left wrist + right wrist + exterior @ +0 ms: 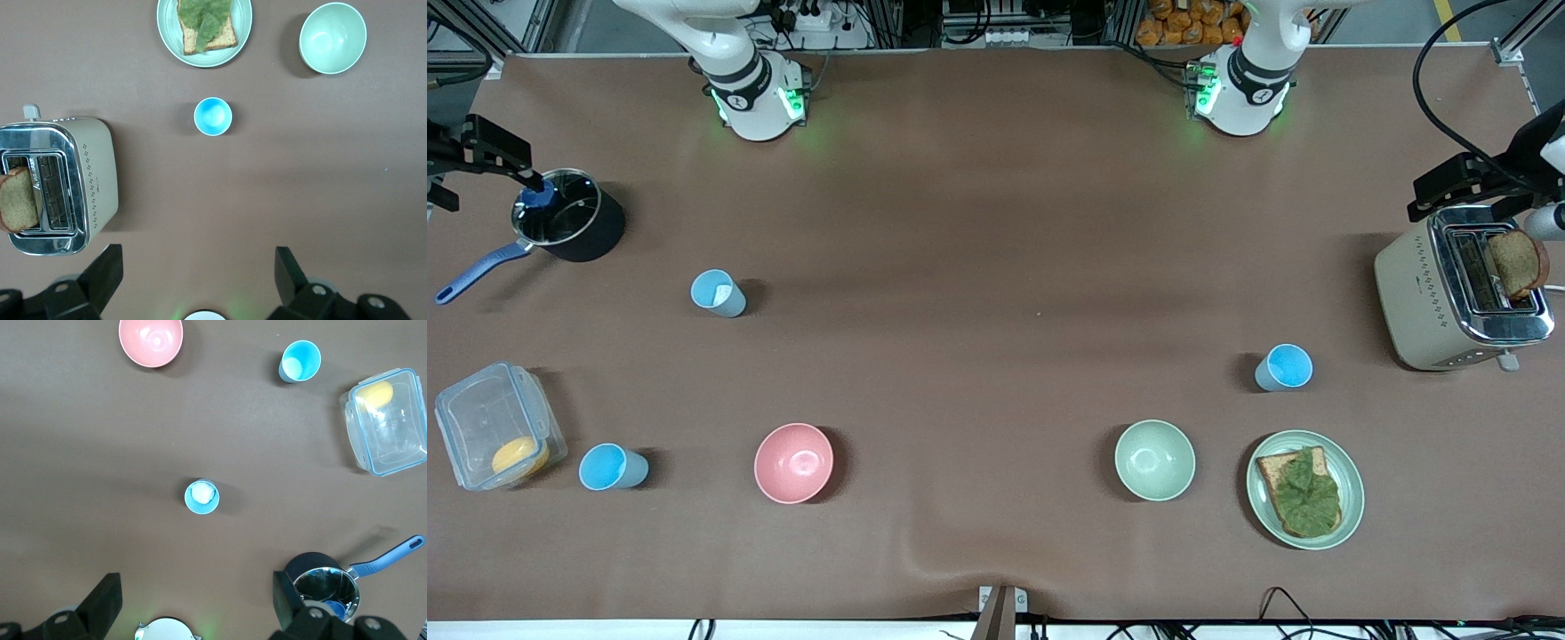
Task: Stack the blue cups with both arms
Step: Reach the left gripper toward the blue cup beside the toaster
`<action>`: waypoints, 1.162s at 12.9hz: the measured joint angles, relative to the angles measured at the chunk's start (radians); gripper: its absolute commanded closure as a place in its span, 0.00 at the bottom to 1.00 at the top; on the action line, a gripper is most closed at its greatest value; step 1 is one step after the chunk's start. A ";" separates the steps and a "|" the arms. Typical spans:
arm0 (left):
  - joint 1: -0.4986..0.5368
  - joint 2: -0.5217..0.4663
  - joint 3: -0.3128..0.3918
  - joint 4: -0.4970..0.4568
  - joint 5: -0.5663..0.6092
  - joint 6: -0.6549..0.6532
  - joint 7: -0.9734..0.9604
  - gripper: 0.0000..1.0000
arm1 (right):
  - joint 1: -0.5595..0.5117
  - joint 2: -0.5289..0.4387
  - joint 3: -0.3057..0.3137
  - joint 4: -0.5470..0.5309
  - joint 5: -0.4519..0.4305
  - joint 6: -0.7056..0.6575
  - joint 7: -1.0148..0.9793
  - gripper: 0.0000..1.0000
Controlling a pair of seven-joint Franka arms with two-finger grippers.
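Front view: three blue cups stand apart on the brown surface (978, 222): a paler cup (718, 293) near the saucepan (569, 227), a second cup (612, 468) beside the clear container (498, 437), and a third cup (1284, 368) near the toaster (1463, 284). Both grippers show at the edges here.

Left wrist view: the left gripper (199, 273) hangs wide open and empty, above the surface near the third cup and toaster.

Right wrist view: the right gripper (197, 597) is equally wide and empty, over the saucepan's edge; the pink bowl (151, 341) also shows.

Open brown table (996, 267) between scattered cups, bowls
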 measured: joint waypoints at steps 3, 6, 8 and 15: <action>0.000 0.000 0.000 0.000 0.000 -0.002 0.000 0.00 | 0.000 0.000 -0.001 0.000 -0.001 0.000 0.000 0.00; 0.000 0.017 0.000 -0.002 0.000 0.006 0.000 0.00 | -0.001 0.000 -0.001 0.001 -0.012 0.000 0.000 0.00; 0.001 0.054 0.000 -0.014 0.003 0.043 0.000 0.00 | -0.001 0.000 -0.001 0.002 -0.015 0.000 0.000 0.00; 0.043 0.180 0.004 -0.431 0.004 0.726 -0.003 0.00 | -0.001 0.005 -0.001 0.004 -0.015 -0.004 -0.002 0.00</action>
